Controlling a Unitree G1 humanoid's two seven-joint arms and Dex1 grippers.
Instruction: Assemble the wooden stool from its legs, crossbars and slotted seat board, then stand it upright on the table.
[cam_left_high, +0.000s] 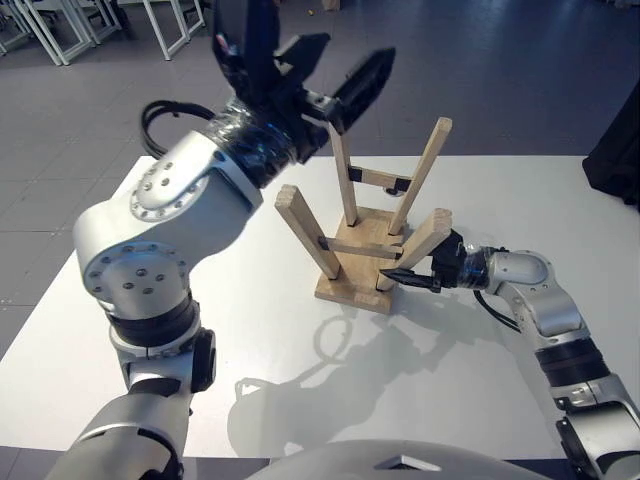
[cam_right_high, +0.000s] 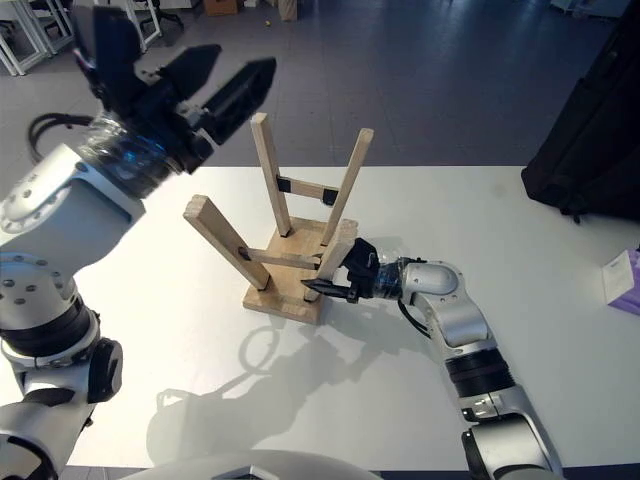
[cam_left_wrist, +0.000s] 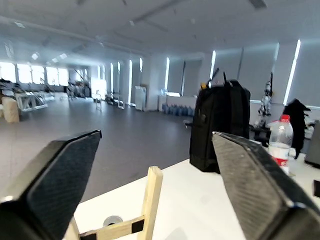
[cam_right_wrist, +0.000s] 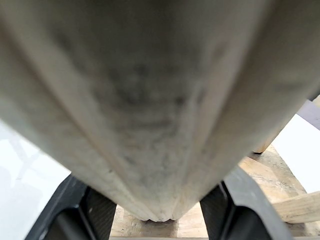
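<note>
Stool (cam_left_high: 362, 262) inverted, pale wooden legs (cam_left_high: 345, 180) up, splayed; we see right pincer (cam_left_high: 402, 276) clamping one leg (cam_left_high: 422, 243), left pincer (cam_left_high: 355, 50) agape, empty.

A black backpack (cam_left_wrist: 220, 125) stands at the far right corner of the bench (cam_right_high: 560, 230), at about 2 o'clock in the head views, and a clear water bottle (cam_left_wrist: 280, 142) with a red cap is near it. A small purple and white box (cam_right_high: 624, 282) sits at 3 o'clock, by the bench's right edge. Beyond the bench, at 11 o'clock, white metal table frames (cam_left_high: 60, 30) stand on the grey floor (cam_left_high: 480, 60).
</note>
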